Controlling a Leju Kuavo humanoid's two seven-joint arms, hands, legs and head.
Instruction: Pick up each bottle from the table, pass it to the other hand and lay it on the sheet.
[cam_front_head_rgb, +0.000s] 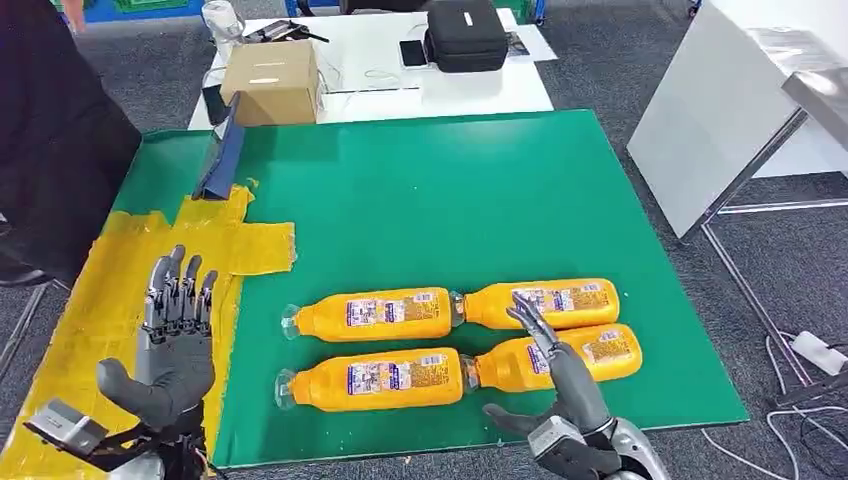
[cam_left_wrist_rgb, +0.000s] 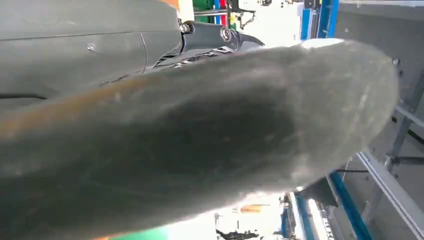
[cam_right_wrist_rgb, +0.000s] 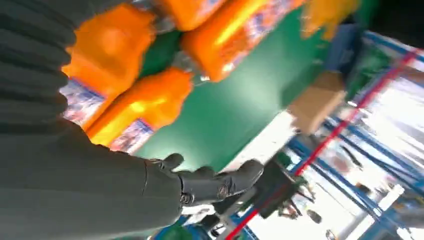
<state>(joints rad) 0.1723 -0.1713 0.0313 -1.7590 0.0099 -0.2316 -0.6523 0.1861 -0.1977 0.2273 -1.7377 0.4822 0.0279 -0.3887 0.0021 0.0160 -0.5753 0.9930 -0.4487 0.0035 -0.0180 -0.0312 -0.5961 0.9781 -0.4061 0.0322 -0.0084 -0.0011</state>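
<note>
Bottles, four of them, lying on their sides in a two-by-two block on the green mat (cam_front_head_rgb: 420, 200), lower centre of the head view: upper-left bottle (cam_front_head_rgb: 375, 313), upper-right bottle (cam_front_head_rgb: 545, 303), lower-left bottle (cam_front_head_rgb: 372, 378), lower-right bottle (cam_front_head_rgb: 560, 360). All full of orange liquid, labels up, caps pointing left. None on the yellow sheet (cam_front_head_rgb: 95, 300) at the left of the frame, so by the look of it nothing delivered so far: four pickups, four handovers and four placements left.

Right robot hand (cam_front_head_rgb: 550, 375) reaching in from the lower right, fingers spread apart, over the lower-right bottle and holding nothing; contact hard to judge. Likely the first grasp being set up. Left robot hand (cam_front_head_rgb: 178, 335) raised over the yellow sheet at lower left, palm open, fingers extended and apart, nothing held, seemingly waiting to receive.

Green mat covering the tabletop, yellow sheet taped along its left side. Cardboard box (cam_front_head_rgb: 270, 82) and black case (cam_front_head_rgb: 465, 35) on a white table beyond, top of the frame. White panel (cam_front_head_rgb: 710, 110) leaning at upper right, grey carpet floor around. Dark-clothed person (cam_front_head_rgb: 50, 140) at the left edge.
</note>
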